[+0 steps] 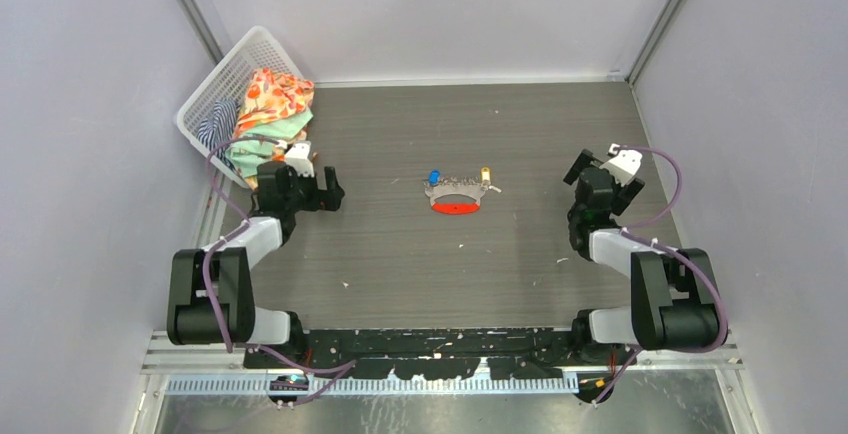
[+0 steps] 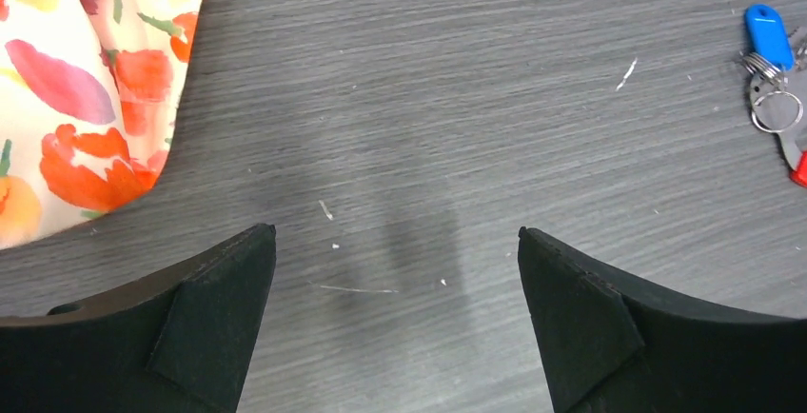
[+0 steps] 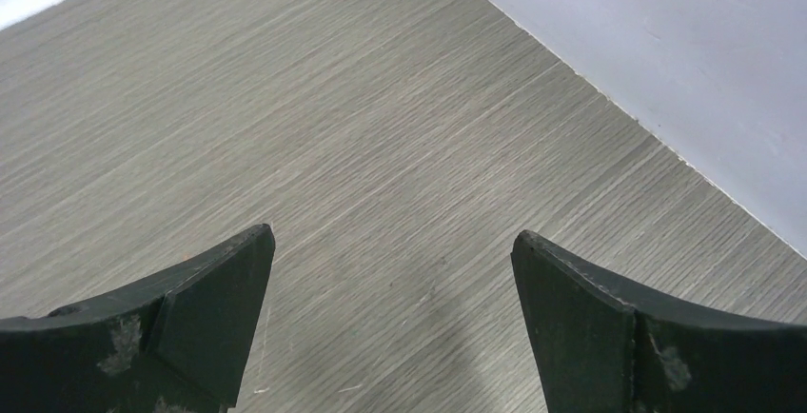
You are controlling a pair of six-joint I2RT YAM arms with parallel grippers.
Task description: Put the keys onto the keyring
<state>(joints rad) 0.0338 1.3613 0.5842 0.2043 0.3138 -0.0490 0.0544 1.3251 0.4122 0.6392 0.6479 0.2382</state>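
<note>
Grey wood-grain tabletop (image 1: 400, 254), pale walls (image 1: 90, 104) on three sides.

Hard to read: from above, the keyring (image 1: 455, 192) is small, its grey links blurring together. The left wrist view cuts it off at the right edge, showing only the blue head, a few steel rings and a sliver of red. Cannot tell whether either key is threaded on a ring or only touching one. Cloths in the basket (image 1: 215, 89) overlap, so no count. A floral cloth (image 1: 272, 99) lies on top.

Counts: two keys, one keyring, one red tag (image 1: 456, 208), one basket, two arms.

Keyring sits mid-tabletop, well apart from both arms and between them. Blue-headed key (image 1: 435, 176) at its far left end, yellow-headed key (image 1: 486, 173) at its far right end, flat red oval on the near side.

Left pincer (image 2: 397, 237): jaws spread wide, nothing between them, over bare tabletop beside the floral cloth. Right pincer (image 3: 392, 237): jaws equally wide, empty, near the right wall.
</note>
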